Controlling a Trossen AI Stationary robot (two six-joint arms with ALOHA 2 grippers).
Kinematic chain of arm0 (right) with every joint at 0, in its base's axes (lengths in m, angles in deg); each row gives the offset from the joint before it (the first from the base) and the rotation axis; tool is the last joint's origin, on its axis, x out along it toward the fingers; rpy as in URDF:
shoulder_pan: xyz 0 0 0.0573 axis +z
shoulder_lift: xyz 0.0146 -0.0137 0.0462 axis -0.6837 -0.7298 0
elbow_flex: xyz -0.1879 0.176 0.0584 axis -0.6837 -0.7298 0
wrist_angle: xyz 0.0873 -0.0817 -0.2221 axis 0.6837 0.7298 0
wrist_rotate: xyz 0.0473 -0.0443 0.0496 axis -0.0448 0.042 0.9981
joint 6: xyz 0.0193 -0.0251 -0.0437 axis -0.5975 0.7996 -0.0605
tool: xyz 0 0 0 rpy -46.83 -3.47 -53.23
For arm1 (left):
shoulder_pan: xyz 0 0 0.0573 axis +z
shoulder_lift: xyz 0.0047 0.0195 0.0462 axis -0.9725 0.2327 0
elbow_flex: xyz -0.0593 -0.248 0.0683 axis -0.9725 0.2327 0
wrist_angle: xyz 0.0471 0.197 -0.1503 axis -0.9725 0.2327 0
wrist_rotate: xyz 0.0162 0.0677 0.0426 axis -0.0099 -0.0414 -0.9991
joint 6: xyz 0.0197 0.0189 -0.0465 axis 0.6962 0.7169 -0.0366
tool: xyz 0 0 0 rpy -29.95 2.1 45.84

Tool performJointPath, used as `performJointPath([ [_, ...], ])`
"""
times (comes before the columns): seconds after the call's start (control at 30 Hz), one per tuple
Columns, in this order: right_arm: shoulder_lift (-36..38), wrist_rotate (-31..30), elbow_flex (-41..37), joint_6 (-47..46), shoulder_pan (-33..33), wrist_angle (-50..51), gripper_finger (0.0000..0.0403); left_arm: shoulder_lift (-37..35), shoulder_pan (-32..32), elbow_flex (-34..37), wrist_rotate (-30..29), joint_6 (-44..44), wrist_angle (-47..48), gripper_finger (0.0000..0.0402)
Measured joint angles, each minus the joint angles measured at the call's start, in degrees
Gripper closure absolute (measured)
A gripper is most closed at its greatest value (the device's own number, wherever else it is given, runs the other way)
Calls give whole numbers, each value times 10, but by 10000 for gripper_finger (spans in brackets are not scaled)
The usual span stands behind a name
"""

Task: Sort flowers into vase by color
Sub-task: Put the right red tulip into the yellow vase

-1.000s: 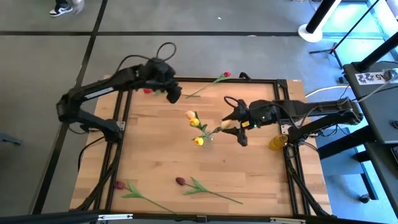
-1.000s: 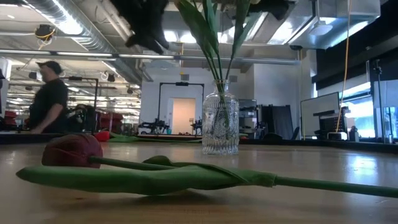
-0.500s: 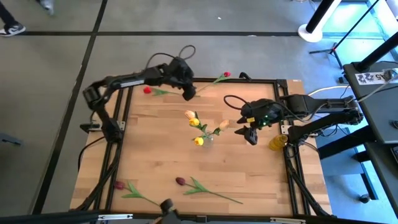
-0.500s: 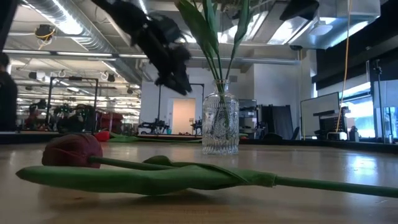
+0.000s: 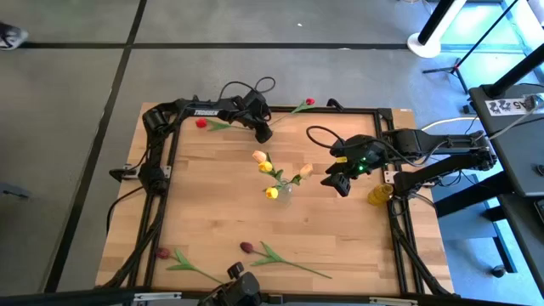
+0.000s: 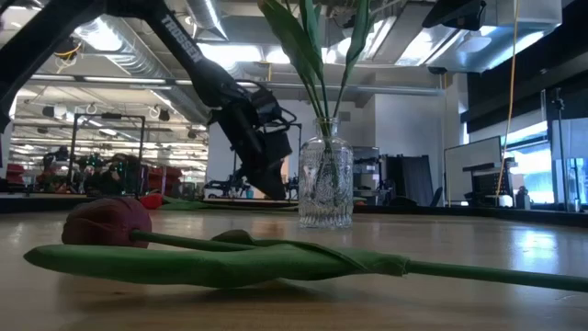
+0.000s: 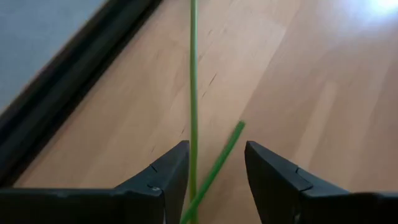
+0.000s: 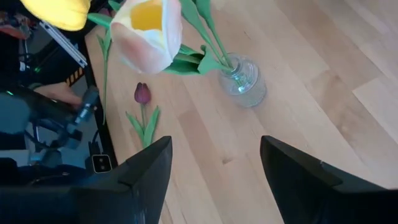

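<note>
Green stems are the risk from here: my left end effector (image 5: pixel 263 133) sits low at the far edge of the bench (image 5: pixel 212 221), its jaws standing open with two thin stems (image 7: pixel 193 93) crossing between the fingers in the left wrist view. I judge that closing now could catch both stems at once, or pinch one off-centre so that it swings loose on the lift; I cannot tell whether both belong to one flower. The red tulip (image 5: pixel 202 124) lies near the far left corner and a second red tulip (image 5: pixel 308 102) lies on the far frame rail, their stems pointing toward that end effector. My right end effector (image 5: pixel 337 181) hovers open and empty, near the right edge and beside the glass vase (image 6: pixel 325 184) at the bench centre. Any sideways drift there could brush the leaning blooms or tip the vase. The vase already holds yellow flowers (image 5: pixel 270 193) and a peach tulip (image 8: pixel 149 34). A maroon tulip (image 5: pixel 246 247) and another dark tulip (image 5: pixel 162 252) lie flat by the near edge, well apart from both arms. Stems look long, slim and floppy, with small heads.
</note>
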Motion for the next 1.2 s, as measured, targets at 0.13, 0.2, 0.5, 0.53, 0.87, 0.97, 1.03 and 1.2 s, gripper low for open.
performJointPath([
  [0.13,0,-3,0,-8,0,0,158,20,0,0,-13,0,-2,279],
  [0.2,0,-10,0,-16,0,-1,158,30,0,0,-14,0,-2,295],
  [0.5,0,-45,0,-19,0,-8,158,28,-3,-1,-33,-18,-1,395],
  [0.53,0,-46,0,-19,0,-13,158,23,-3,-1,-34,-20,9,397],
  [0.87,2,-58,37,1,-21,-5,158,-108,12,0,-25,-4,86,401],
  [0.97,1,-70,61,29,-28,1,158,-174,12,0,-19,-4,96,401],
  [1.03,2,-78,74,50,-32,2,158,-218,12,0,-18,-5,109,401],
  [1.2,2,-91,96,94,-41,2,158,-324,12,-1,-7,-21,154,401],
])
